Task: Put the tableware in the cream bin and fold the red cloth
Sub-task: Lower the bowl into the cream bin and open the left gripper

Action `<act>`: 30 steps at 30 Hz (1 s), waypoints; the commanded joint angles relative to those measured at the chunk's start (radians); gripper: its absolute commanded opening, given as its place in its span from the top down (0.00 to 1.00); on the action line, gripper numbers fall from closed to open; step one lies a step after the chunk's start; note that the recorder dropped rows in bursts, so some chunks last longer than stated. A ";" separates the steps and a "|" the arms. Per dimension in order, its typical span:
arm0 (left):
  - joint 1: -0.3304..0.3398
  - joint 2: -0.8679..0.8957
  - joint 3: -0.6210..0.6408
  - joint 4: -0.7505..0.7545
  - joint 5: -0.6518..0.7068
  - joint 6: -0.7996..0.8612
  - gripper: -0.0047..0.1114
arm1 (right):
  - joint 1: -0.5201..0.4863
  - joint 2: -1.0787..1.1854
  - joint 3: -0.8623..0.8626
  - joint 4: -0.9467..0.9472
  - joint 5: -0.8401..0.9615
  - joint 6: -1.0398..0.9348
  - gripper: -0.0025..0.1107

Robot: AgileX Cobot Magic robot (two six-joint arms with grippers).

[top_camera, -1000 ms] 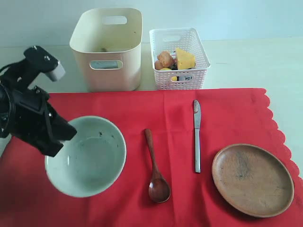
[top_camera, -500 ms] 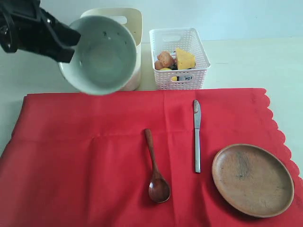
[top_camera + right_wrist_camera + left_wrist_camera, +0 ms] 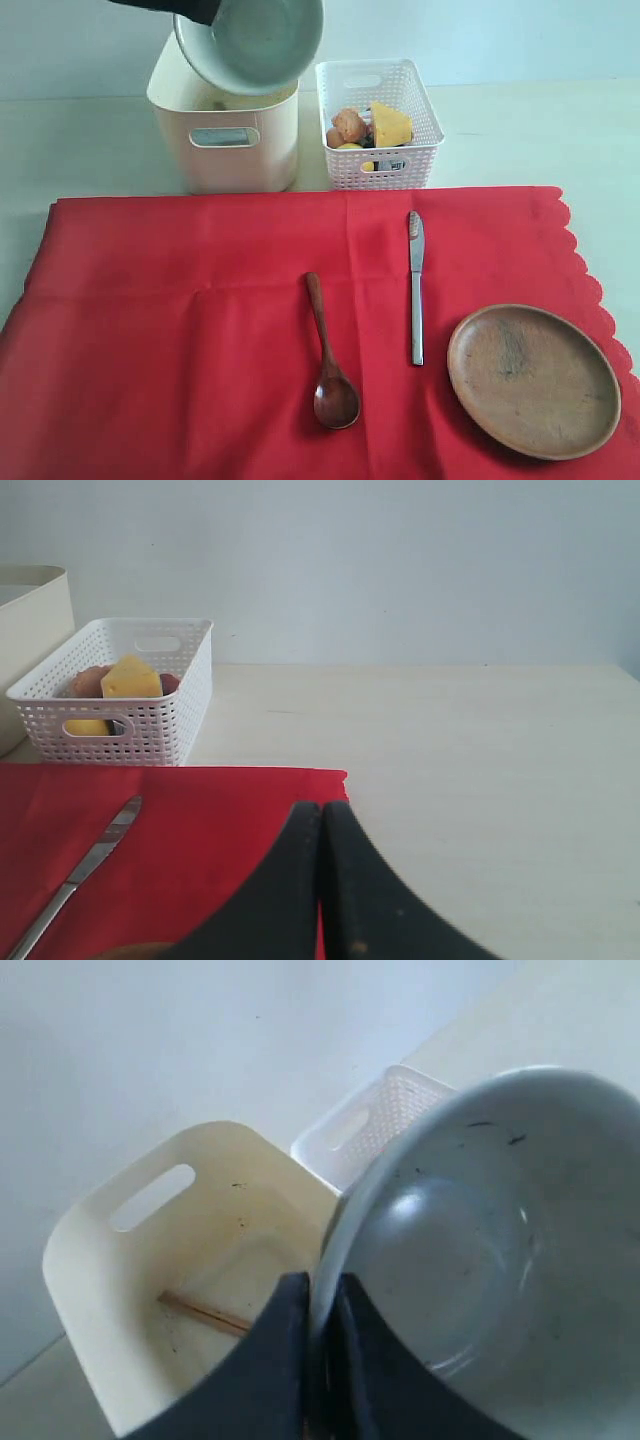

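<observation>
tilted pale speckled bowl (image 3: 255,40) above cream bin (image 3: 228,150), wooden spoon (image 3: 328,362), table knife (image 3: 415,290), brown plate (image 3: 533,380) on red cloth (image 3: 150,330)

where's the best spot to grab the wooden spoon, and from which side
Mid-handle of the wooden spoon, straight down from above, jaws across it: it lies flat on the red cloth, its handle slim and straight, its scoop wide.

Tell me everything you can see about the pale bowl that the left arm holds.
The pale bowl is round and deep, grey-white with small dark specks, and its glossy inside looks like glazed ceramic. It appears empty. It hangs tilted in the air over the open top of the cream bin, its inside facing the exterior camera. The left gripper is shut on its rim, one finger inside and one outside. Nothing else appears to touch it.
</observation>
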 commanded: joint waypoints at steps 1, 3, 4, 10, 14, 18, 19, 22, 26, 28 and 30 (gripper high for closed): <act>0.043 0.083 -0.103 0.002 -0.016 -0.006 0.96 | -0.004 -0.006 0.005 0.002 -0.012 -0.003 0.98; 0.067 0.123 -0.140 -0.011 -0.016 -0.011 0.96 | -0.004 -0.006 0.005 0.002 -0.012 -0.003 0.98; 0.089 0.164 -0.181 -0.028 -0.016 -0.026 0.96 | -0.004 -0.006 0.005 0.002 -0.012 -0.003 0.98; 0.140 0.327 -0.297 -0.030 -0.012 -0.035 0.96 | -0.004 -0.006 0.005 0.002 -0.012 -0.003 0.98; 0.152 0.415 -0.336 -0.026 -0.012 -0.033 0.96 | -0.004 -0.006 0.005 0.002 -0.012 -0.003 0.98; 0.152 0.479 -0.339 -0.026 -0.012 -0.029 0.96 | -0.004 -0.006 0.005 0.002 -0.012 -0.003 0.98; 0.152 0.489 -0.339 -0.026 -0.012 -0.029 0.94 | -0.004 -0.006 0.005 0.002 -0.012 -0.003 0.98; 0.150 0.496 -0.339 -0.026 -0.017 -0.029 0.82 | -0.004 -0.006 0.005 0.002 -0.012 -0.003 0.98; 0.150 0.496 -0.345 -0.026 -0.027 -0.029 0.62 | -0.004 -0.006 0.005 0.002 -0.012 -0.003 0.98; 0.150 0.494 -0.352 -0.026 -0.027 -0.029 0.54 | -0.004 -0.006 0.005 0.002 -0.012 -0.003 0.98; 0.150 0.487 -0.358 -0.026 -0.025 -0.029 0.51 | -0.004 -0.006 0.005 0.002 -0.012 -0.003 0.98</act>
